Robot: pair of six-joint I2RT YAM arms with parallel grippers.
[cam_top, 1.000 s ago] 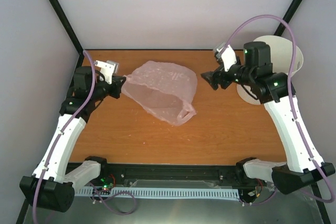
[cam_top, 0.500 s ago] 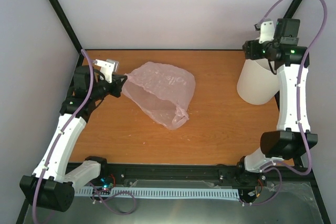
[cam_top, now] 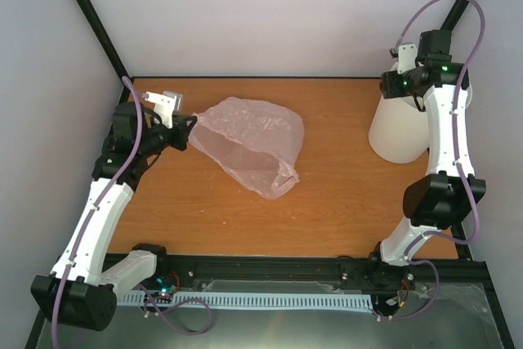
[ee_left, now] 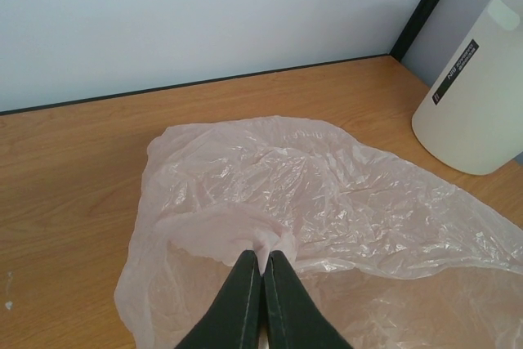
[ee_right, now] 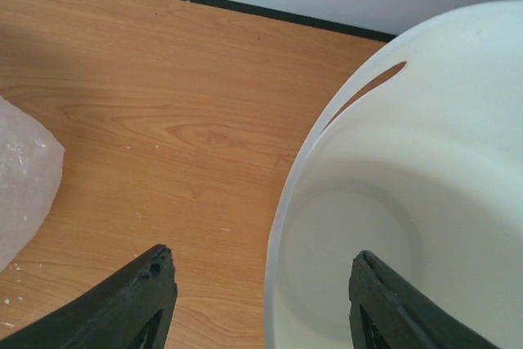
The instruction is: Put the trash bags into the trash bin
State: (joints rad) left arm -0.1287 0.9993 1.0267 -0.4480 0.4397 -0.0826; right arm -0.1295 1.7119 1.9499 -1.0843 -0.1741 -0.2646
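Pale pink plastic is pinched by the left end effector [ee_left: 262, 257], its two fingers pressed together on a fold of the trash bag [ee_left: 327, 194]. The bag hangs crumpled above the wooden counter [ee_left: 73, 169], left of the middle. The right end effector [ee_right: 263, 255] is spread apart over the rim of the white trash bin [ee_right: 458, 120], one finger outside, one inside. The bin stands at the far right corner.
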